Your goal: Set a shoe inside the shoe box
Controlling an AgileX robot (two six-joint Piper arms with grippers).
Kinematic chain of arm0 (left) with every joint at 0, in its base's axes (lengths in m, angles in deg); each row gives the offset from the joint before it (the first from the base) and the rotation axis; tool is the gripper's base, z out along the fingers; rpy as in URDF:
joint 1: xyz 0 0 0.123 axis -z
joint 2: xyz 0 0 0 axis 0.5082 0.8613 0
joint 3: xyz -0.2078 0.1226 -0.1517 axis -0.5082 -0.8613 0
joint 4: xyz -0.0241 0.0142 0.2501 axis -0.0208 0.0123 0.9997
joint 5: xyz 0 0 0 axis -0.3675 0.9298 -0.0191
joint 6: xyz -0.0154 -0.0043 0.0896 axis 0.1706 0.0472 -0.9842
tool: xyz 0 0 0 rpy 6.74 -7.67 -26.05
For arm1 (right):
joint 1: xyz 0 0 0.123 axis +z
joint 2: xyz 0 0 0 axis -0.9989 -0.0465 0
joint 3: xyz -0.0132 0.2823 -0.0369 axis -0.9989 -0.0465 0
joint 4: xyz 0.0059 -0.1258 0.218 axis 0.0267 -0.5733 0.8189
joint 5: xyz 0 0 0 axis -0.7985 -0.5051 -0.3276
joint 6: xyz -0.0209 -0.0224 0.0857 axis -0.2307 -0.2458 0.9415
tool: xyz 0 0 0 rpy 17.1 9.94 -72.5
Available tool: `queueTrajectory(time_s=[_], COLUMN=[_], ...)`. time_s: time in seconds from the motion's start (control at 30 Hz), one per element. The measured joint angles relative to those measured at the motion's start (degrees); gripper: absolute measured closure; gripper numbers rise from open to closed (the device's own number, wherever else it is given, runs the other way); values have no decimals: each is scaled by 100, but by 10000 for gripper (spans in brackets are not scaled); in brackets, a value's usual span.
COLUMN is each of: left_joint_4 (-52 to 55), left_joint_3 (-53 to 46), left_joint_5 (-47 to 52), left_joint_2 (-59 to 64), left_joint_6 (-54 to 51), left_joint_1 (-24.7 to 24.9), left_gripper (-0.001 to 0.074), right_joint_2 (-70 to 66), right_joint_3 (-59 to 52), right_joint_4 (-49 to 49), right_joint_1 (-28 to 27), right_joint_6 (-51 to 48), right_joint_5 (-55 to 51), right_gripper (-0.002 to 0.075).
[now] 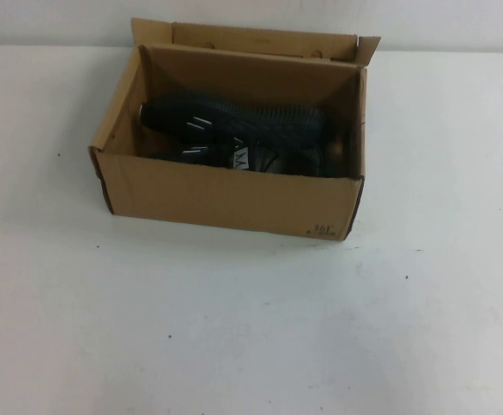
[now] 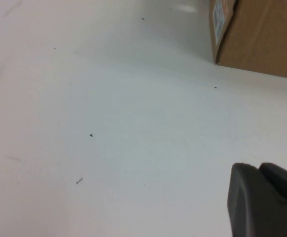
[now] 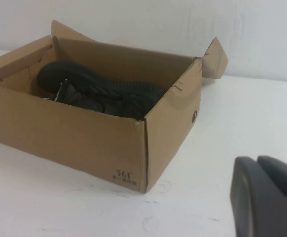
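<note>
The brown shoe box (image 1: 226,201) stands open on the white table, flaps up, with small dark print at its lower right corner. Inside lies the black shoe (image 1: 234,156) with white dash marks, against the near wall. Its twin (image 1: 251,121) leans behind it, showing its ribbed sole. The right wrist view shows the box (image 3: 84,143), the shoe (image 3: 87,98) and the twin's sole (image 3: 101,83). My right gripper (image 3: 256,159) is shut and empty, high over the table to the right of the box. My left gripper (image 2: 258,167) is shut and empty, left of the box (image 2: 267,34). Neither arm shows in the high view.
The white table (image 1: 234,328) stretches wide in front of the box and on both sides. A white wall runs behind the box. A pale label (image 2: 217,15) is on the box's end wall in the left wrist view.
</note>
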Motion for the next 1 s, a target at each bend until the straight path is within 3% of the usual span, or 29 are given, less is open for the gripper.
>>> queueTrajectory(time_s=[0.2, 0.47, 0.6, 1.0], left_joint_4=[0, -9, -9, -9], left_joint_3=[0, 0, 0, 0], left_joint_5=[0, -2, -2, -2], left_joint_2=[0, 0, 0, -9], left_joint_6=[-10, -10, -10, -10], left_joint_1=[0, 0, 0, 0], left_gripper=[736, 736, 736, 736], right_joint_2=[267, 1485, 2226, 2808], right_joint_3=[-8, -288, -756, -1645], right_joint_4=[0, -59, -396, -517], right_joint_1=[-239, -1622, -2045, -2180], right_joint_6=[0, -27, -36, 678], right_joint_5=[0, -492, -887, -1831], right_gripper=[743, 743, 743, 743])
